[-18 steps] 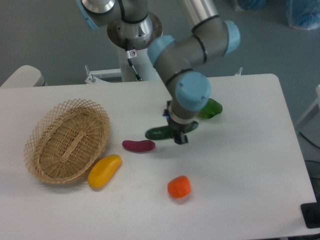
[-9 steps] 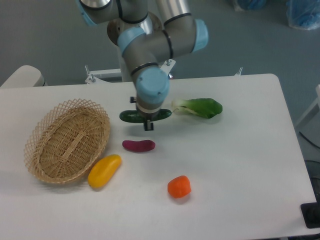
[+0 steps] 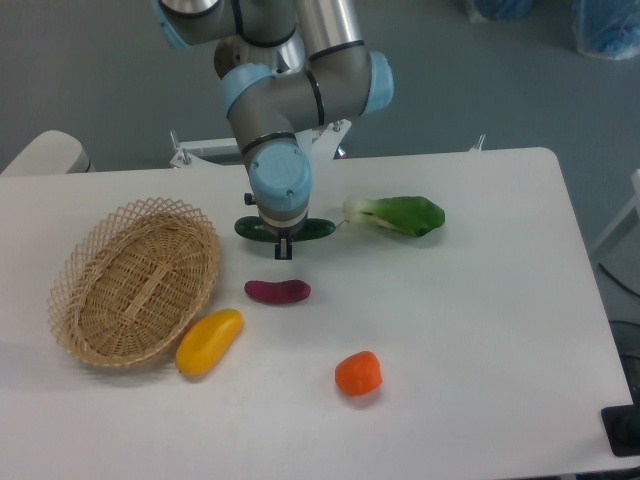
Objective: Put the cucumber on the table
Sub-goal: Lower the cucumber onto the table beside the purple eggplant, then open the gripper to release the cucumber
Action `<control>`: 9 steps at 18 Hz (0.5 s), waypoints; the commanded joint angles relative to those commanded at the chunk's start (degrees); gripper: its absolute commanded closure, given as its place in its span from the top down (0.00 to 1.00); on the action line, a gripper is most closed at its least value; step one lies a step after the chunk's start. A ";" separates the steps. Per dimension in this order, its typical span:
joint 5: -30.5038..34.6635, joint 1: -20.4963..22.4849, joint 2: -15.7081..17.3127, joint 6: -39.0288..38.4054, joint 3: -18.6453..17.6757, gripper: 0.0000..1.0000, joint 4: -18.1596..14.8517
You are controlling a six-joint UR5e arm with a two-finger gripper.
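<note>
A robotics lab: UR5e arm point(image 3: 300, 85) mounted beside a white table point(image 3: 480, 330), grey floor point(image 3: 90, 70)

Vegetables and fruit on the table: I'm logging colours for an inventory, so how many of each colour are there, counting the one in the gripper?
Green: 2, the cucumber held in the gripper and the leafy vegetable
Purple: 1, the purple vegetable
Yellow: 1, the yellow piece
Orange: 1, the orange piece
Total: 5

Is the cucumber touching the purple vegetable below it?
Apart. The camera view shows a strip of bare white table between the cucumber, gripped in the claw, and the purple vegetable.
</note>
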 joint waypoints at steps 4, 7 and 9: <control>-0.09 0.00 0.35 -2.99 -0.35 1.00 1.93; -0.09 0.70 0.26 -2.03 1.92 1.00 1.32; -0.09 0.79 0.35 -2.02 4.21 1.00 0.71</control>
